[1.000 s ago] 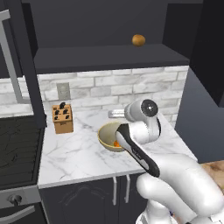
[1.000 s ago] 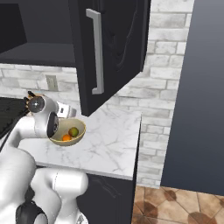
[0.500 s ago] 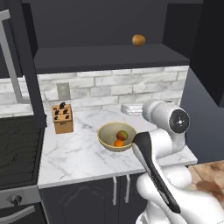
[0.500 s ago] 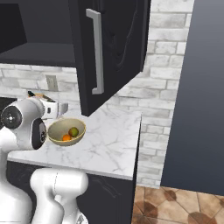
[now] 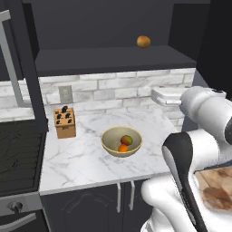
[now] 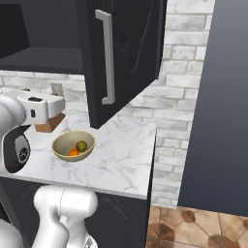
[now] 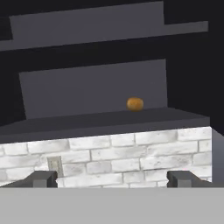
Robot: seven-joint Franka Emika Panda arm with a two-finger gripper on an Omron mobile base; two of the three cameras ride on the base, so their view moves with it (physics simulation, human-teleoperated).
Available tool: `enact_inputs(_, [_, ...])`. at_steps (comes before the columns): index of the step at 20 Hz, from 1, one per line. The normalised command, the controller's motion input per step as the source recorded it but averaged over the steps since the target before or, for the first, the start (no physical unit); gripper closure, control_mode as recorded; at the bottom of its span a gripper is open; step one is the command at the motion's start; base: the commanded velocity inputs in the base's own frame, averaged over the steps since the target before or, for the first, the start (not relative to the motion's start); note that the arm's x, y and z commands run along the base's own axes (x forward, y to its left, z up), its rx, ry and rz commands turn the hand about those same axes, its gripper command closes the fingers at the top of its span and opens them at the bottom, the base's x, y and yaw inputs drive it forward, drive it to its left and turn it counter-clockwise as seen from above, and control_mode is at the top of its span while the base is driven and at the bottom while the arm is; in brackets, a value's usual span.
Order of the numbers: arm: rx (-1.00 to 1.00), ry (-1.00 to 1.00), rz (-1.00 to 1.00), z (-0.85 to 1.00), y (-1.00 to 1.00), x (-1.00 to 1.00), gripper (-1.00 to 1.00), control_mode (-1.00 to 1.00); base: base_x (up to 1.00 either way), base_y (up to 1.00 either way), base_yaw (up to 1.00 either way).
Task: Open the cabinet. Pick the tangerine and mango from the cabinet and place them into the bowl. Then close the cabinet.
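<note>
Left base view gave you the plainest look: the tan-gold bowl [image 5: 121,141] sat on the marble counter [image 5: 86,158] with the tangerine [image 5: 122,148] and the mango [image 5: 127,140] lying touching inside it, the mango behind the tangerine. Your wooden knife block [image 5: 65,122] stood to the bowl's left against the brick wall, well apart from it. Above, the cabinet [image 5: 108,60] stood open, and a brownish-orange round fruit [image 5: 143,41] rested alone on its shelf, toward the right. You could see the right cabinet door [image 6: 123,53] swung out over the counter in the right base view, its silver bar handle [image 6: 107,62] facing you. Your gripper [image 7: 112,178] had its fingers spread wide with nothing between them, and it faced the shelf and that fruit.
</note>
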Motion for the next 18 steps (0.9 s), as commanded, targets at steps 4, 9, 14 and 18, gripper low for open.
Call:
enact_inputs(4, [0.05,-0.02,-0.10,0.62,-0.32,-0.95,-1.00,-1.00,0.00,0.00,0.00])
enact_inputs(9, [0.01,0.01,-0.07,0.14,-0.18,-0.95,-1.00,-1.00,0.00,0.00,0.00])
enact_inputs(14, [0.00,0.07,-0.09,0.07,-0.18,-0.82,-1.00,-1.00,0.00,0.00,0.00])
enact_inputs(18, [0.02,0.00,-0.07,0.00,-0.53,-0.21,-1.00,-1.00,0.00,0.00,0.00])
